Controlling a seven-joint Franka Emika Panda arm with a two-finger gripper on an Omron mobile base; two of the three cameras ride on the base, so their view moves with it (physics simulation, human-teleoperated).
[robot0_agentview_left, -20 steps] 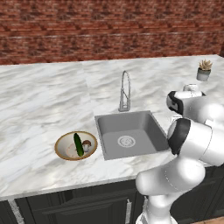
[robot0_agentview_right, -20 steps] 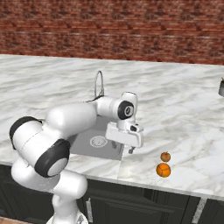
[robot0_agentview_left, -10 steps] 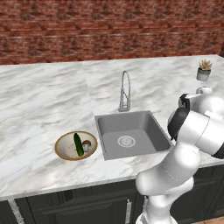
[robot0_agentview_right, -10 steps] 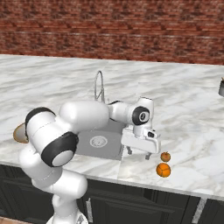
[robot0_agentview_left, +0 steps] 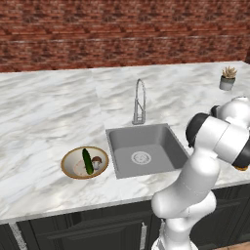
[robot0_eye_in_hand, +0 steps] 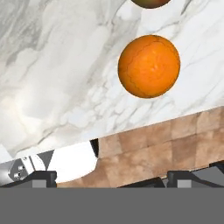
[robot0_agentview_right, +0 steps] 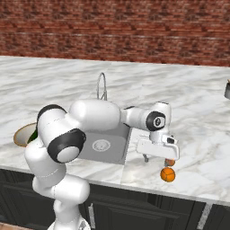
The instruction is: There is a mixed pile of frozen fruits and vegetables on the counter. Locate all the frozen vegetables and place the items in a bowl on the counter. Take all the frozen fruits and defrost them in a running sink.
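Our two-finger gripper (robot0_agentview_right: pixel 157 158), aperture unclear, hovers lower right over two round fruits (robot0_eye_in_hand: pixel 149 66); dark green cucumber (robot0_agentview_left: pixel 87 160) and brown-capped mushroom (robot0_agentview_left: pixel 97 161) fill the tan-rimmed bowl (robot0_agentview_left: pixel 68 159); fruits remain.

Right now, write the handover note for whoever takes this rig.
Gripper: low over the counter right of the sink, beside the fruits; holds nothing visible, jaw state unclear.
Vegetables: cucumber and mushroom lie in the bowl, left of the sink. Done.
Fruits: orange and apple on the counter near its front edge, one in front, the other partly behind the gripper.
Left: move both fruits into the sink; faucet shows no water.
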